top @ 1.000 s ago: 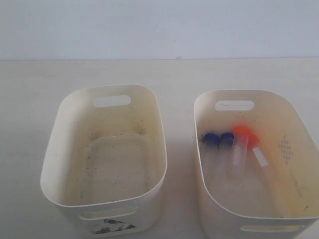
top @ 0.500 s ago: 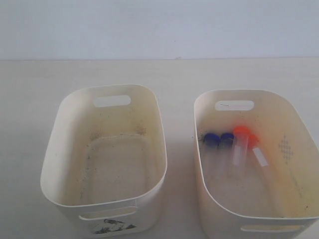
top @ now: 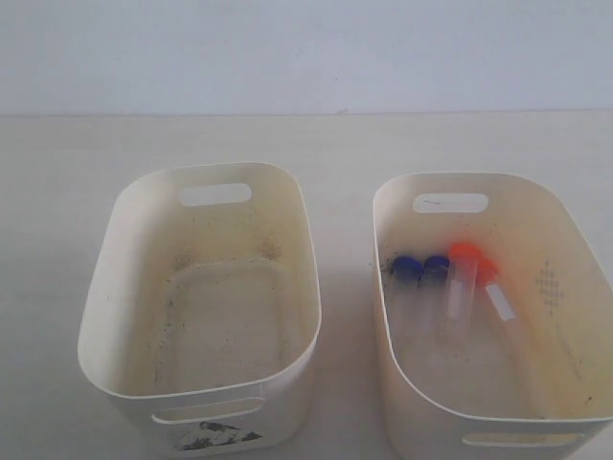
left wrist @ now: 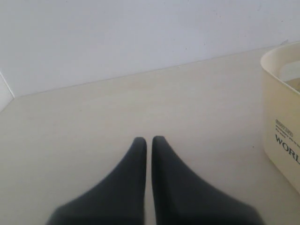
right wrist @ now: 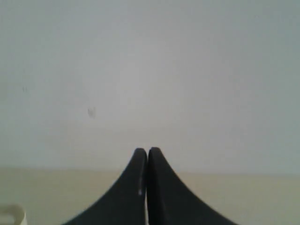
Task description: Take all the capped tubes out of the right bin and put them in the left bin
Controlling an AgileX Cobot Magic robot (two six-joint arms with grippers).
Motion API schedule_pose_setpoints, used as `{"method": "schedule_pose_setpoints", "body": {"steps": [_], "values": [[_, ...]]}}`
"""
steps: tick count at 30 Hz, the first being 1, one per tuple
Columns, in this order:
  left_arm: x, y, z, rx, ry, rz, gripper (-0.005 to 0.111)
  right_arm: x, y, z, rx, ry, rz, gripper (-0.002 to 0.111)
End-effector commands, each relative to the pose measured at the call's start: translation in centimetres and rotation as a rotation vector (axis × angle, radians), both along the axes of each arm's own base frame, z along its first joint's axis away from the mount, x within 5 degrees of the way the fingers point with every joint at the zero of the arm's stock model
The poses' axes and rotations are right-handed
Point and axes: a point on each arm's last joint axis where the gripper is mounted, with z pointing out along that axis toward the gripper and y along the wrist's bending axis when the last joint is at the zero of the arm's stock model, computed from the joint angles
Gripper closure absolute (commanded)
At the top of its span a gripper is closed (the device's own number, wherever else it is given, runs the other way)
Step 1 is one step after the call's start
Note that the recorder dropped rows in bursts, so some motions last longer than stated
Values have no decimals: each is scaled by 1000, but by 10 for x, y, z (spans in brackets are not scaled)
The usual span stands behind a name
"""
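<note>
At inspection all four capped tubes (top: 458, 292) lay on the floor of the right bin (top: 575, 240), clustered toward its far end. The two blue caps (top: 408, 269) sat side by side close to the side nearest the left bin (top: 124, 249). The two orange-red caps (top: 466, 251) touched just beside them, and the clear bodies ran toward the camera. The left bin held no tube. Neither arm appeared in the exterior view. The left gripper (left wrist: 146, 139) pointed along the bench (left wrist: 93, 117), its fingers (left wrist: 133, 159) clenched on nothing with only a hairline slit between them. The right gripper (right wrist: 144, 150) was likewise clenched empty, facing the pale back wall (right wrist: 150, 70). The task was judged not begun, the step in hand being the first reach into the right bin. Recommended practice: release the right fingers fully before descent, not inside the bin, and come down vertically, clear of the rim. An orange-red tube should be taken first, as that pair lay nearer the middle with more room than the blue ones. The fingers should straddle the body across its length, close to the cap. Because the tubes lay touching, one finger would have to enter the seam between neighbours, so a slow descent was advised. The smooth round bodies looked liable to roll or slip under an off-centre pinch.
</note>
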Motion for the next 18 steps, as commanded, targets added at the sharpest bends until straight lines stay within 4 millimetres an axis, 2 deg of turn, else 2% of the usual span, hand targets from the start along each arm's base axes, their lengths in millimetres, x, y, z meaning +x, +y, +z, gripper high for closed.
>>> {"method": "schedule_pose_setpoints", "body": {"steps": [1,7,14,18], "values": [[0,0,2,-17,-12,-1,102,24,3,10,-40,377,30,108],[0,0,2,-17,-12,-1,102,54,2,25,-34,375,24,108],[0,0,2,-17,-12,-1,102,65,3,37,29,225,22,108],[0,0,2,-17,-12,-1,102,78,5,47,113,137,46,108]]}}
